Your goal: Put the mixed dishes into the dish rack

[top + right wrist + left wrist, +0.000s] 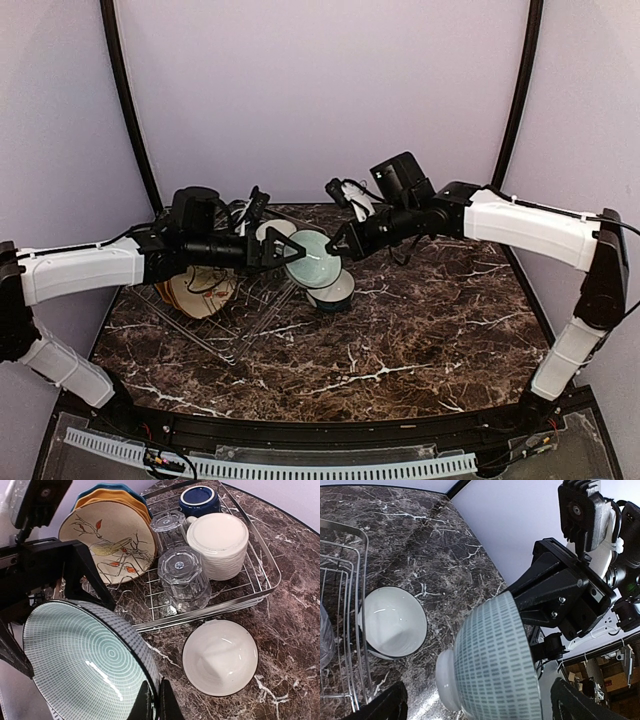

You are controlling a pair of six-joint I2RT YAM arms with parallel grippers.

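Right end effector (155, 697) is shut on the rim of the pale-teal bowl (85, 665), a thin edge pinch only; left end effector (285, 250) is fully open, jaws standing either side of the bowl's outer wall, gripping nothing.

Bowl hangs in the air between the two end effectors, just off the dish rack (240, 600) at its outer rim, with the white bowl (220, 657) on the counter (295, 630) close below and beside it.

Orientation: bowl is tipped up on edge; mouth faces the front and partly upward, foot ring points to the back and down. It is round, so it has no real long axis; the foot-to-mouth axis runs roughly across the line between the two arms, and the rim plane stands steep.

Risks, my read:
- the rim pinch carries the whole weight off-centre; the bowl could pivot or slip out
- a drop lands on the white bowl, the rack rim or the nearest clear ribbed glass (184, 577); chip risk
- left jaws closing on the curved glazed wall could squeeze the bowl out sideways
- the two end effectors are very near each other; a small misalignment means a knock
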